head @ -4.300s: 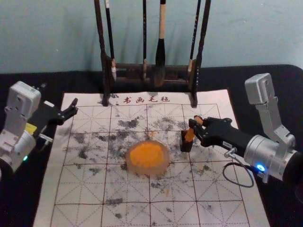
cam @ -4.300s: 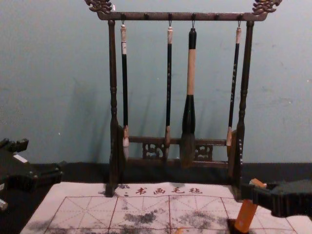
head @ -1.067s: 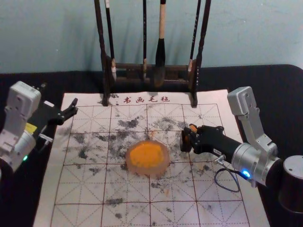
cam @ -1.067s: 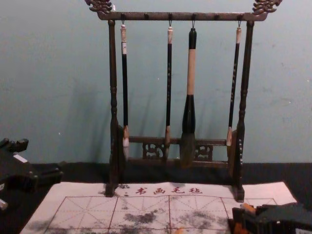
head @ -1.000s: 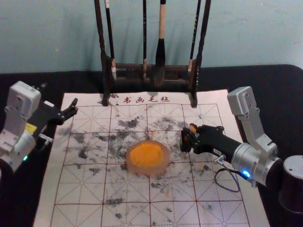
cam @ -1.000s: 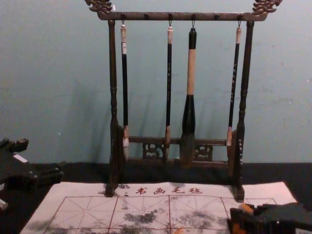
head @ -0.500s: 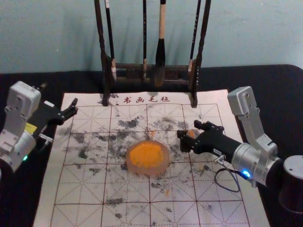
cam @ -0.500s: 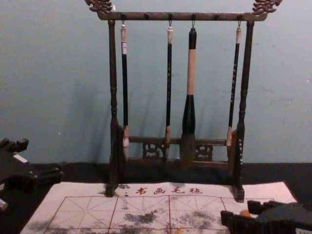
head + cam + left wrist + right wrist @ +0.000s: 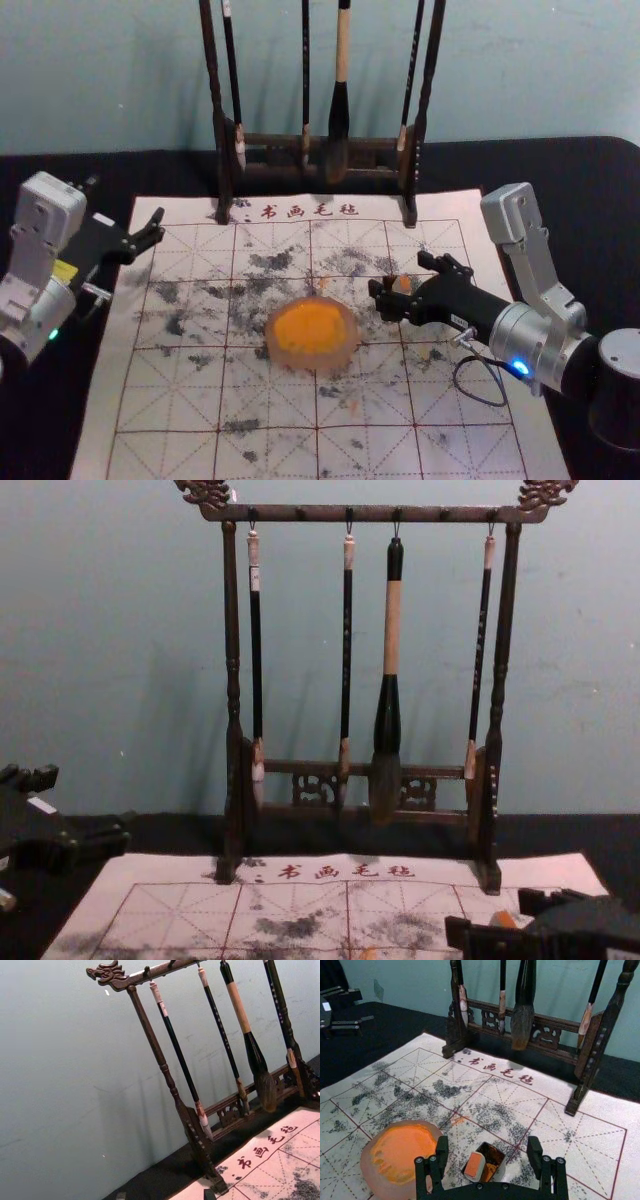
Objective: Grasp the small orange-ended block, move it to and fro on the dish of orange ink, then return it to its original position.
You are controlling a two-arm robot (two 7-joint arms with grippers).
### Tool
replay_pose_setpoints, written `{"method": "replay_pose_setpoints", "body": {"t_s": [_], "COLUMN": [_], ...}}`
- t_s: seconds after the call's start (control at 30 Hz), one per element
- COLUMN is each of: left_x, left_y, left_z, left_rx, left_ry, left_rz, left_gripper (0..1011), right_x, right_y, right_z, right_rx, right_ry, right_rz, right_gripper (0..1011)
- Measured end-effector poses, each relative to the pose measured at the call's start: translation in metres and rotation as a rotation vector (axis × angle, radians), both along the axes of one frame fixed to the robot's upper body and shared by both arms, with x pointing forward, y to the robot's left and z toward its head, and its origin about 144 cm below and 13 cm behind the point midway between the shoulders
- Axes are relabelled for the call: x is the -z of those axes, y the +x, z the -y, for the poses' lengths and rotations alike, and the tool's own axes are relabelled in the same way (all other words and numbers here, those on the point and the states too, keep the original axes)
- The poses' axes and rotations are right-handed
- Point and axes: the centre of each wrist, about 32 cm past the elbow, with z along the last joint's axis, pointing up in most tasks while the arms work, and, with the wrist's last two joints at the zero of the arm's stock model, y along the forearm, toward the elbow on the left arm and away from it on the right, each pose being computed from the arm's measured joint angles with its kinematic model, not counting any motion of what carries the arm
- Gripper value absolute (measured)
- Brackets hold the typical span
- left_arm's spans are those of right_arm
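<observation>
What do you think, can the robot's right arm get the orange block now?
Probably yes. Its open tool is right by the block, with a finger on either side, and nothing seems to be in the way.

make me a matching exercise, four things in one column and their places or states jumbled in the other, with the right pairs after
Column one
1. orange-ended block
2. ink dish
3. right gripper
4. brushes

Column two
A. open, with a finger on either side of the small dark box
B. hanging from the wooden rack
C. inside the small dark box
D. on the mat, with orange ink in it

Right pairs
1-C, 2-D, 3-A, 4-B
</observation>
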Motion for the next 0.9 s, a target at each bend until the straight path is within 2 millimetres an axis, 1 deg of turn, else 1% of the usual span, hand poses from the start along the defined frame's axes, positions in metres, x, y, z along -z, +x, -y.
{"method": "replay_pose_setpoints", "body": {"t_s": [0.2,0.33,0.37,0.5,0.57,0.67,0.7,0.9], "left_x": [0.000,0.000,0.000,0.000,0.000,0.000,0.000,0.000], "left_y": [0.000,0.000,0.000,0.000,0.000,0.000,0.000,0.000], "left_z": [0.000,0.000,0.000,0.000,0.000,0.000,0.000,0.000], "left_rx": [0.000,0.000,0.000,0.000,0.000,0.000,0.000,0.000], "left_ry": [0.000,0.000,0.000,0.000,0.000,0.000,0.000,0.000], "left_rz": [0.000,0.000,0.000,0.000,0.000,0.000,0.000,0.000], "left_gripper": [1001,1001,1001,1001,1001,1001,1001,1001], "right_x": [0.000,-0.004,-0.005,-0.003,0.002,0.010,0.016,0.036], "right_y": [0.000,-0.004,-0.006,-0.009,-0.010,-0.011,-0.011,-0.010], "right_z": [0.000,0.002,0.003,0.006,0.008,0.011,0.013,0.019], "right_rx": [0.001,0.016,0.030,0.078,0.113,0.144,0.162,0.199], "right_ry": [0.008,0.052,0.074,0.101,0.098,0.083,0.061,-0.031], "right_rz": [0.021,0.147,0.203,0.333,0.391,0.422,0.438,0.425], "right_gripper": [1002,1002,1002,1002,1002,1002,1002,1002]}}
